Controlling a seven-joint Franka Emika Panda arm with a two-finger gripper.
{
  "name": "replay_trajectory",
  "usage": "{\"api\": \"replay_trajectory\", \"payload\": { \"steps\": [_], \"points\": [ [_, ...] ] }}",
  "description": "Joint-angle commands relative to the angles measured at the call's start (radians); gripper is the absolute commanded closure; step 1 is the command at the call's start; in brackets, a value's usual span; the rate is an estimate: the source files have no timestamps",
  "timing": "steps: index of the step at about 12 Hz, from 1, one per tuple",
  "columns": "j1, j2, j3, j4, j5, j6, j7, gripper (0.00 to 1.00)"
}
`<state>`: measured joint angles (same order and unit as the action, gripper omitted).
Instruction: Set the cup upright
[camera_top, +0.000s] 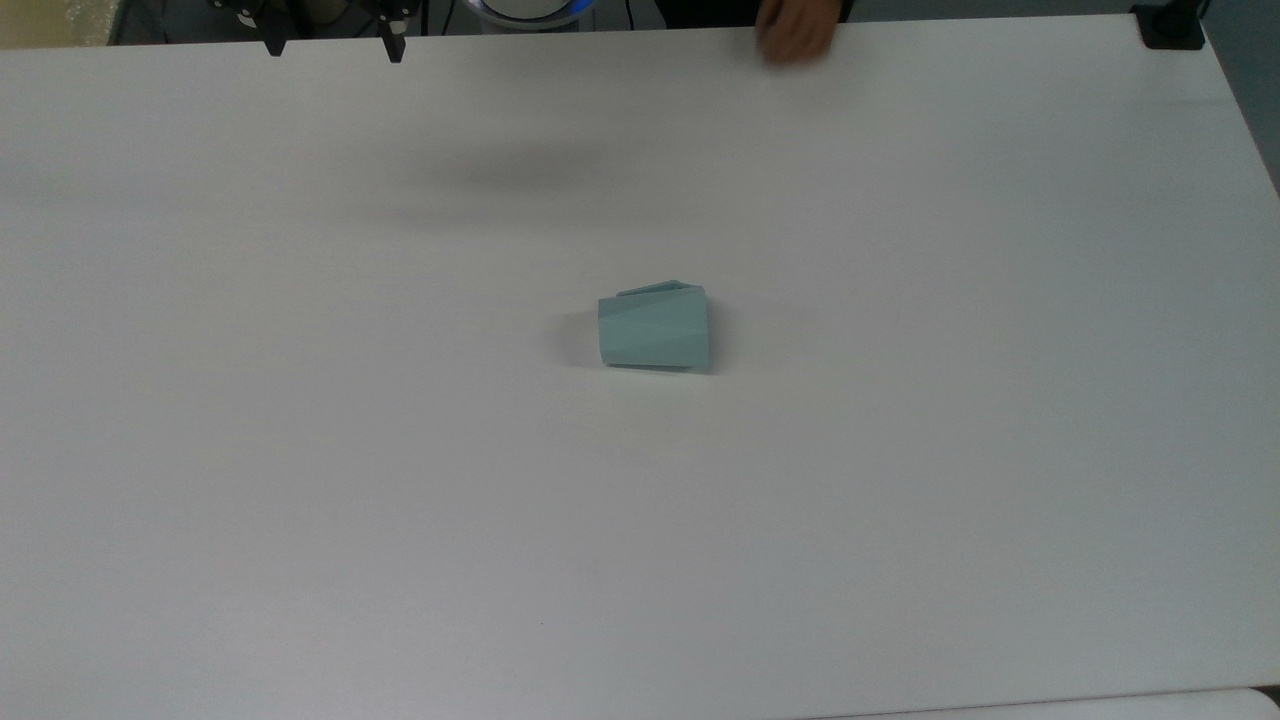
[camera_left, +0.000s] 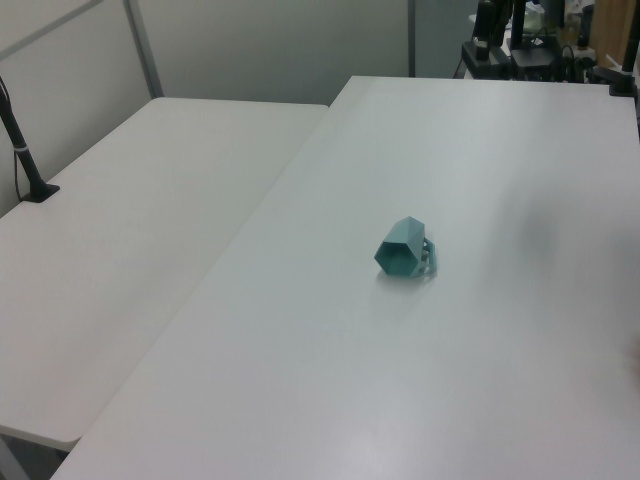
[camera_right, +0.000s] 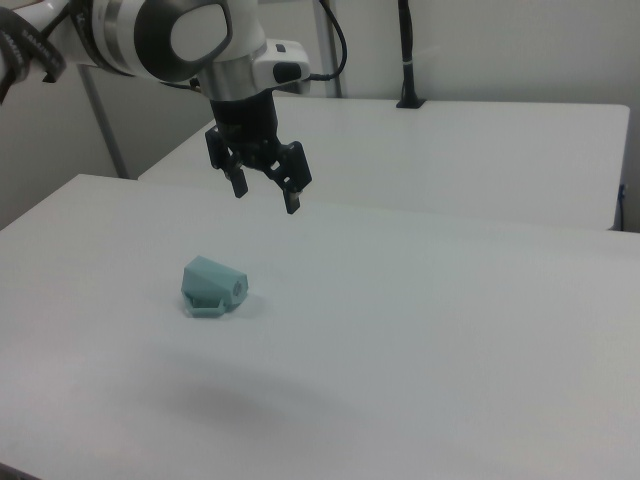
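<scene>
— Where is your claw, and what does it have?

— My claw (camera_right: 265, 189) hangs in the air above the counter (camera_right: 450, 330), fingers pointing down and spread wide apart, with nothing between them. In the top view its two dark fingertips (camera_top: 394, 47) show at the counter's far edge, towards the top view's left. In the right view it sits above and a little to the right view's right of the cup, well clear of it.

— And the cup?

— The cup (camera_top: 654, 328) lies on its side near the middle of the white counter, well away from every edge. In the top view its faceted body runs across the picture, and its handle (camera_top: 662, 289) lies against the side facing the far edge. In the left view its polygonal end (camera_left: 400, 251) faces the camera, and I cannot tell whether that is the base or the mouth. In the right view the pale teal body (camera_right: 212, 286) rests on the counter with an angular part turned towards the right view's right.

— Anything else nearby?

— A person's hand (camera_top: 797, 34) rests at the far edge of the counter in the top view, to the right of my claw and well apart from the cup. A second white table (camera_left: 130, 240) stands alongside the counter's long edge on the left view's left
</scene>
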<state>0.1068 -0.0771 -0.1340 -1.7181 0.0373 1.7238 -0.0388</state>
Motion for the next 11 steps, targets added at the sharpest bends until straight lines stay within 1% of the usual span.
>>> {"api": "replay_trajectory", "payload": {
  "steps": [1, 5, 7, 8, 9, 10, 11],
  "points": [
    [-0.027, -0.009, -0.030, -0.003, -0.037, -0.030, -0.062, 0.00],
    [-0.019, -0.012, -0.030, -0.009, -0.036, -0.078, -0.093, 0.00],
    [-0.013, -0.007, -0.030, -0.006, -0.034, -0.079, -0.081, 0.00],
    [-0.009, -0.001, -0.018, 0.001, -0.034, -0.079, -0.064, 0.00],
    [0.007, 0.006, -0.015, 0.005, -0.036, -0.081, -0.043, 0.00],
    [0.063, 0.032, -0.016, 0.037, -0.054, -0.081, -0.018, 0.00],
    [0.121, 0.066, -0.016, 0.088, -0.063, -0.084, 0.009, 0.00]
  ]
}}
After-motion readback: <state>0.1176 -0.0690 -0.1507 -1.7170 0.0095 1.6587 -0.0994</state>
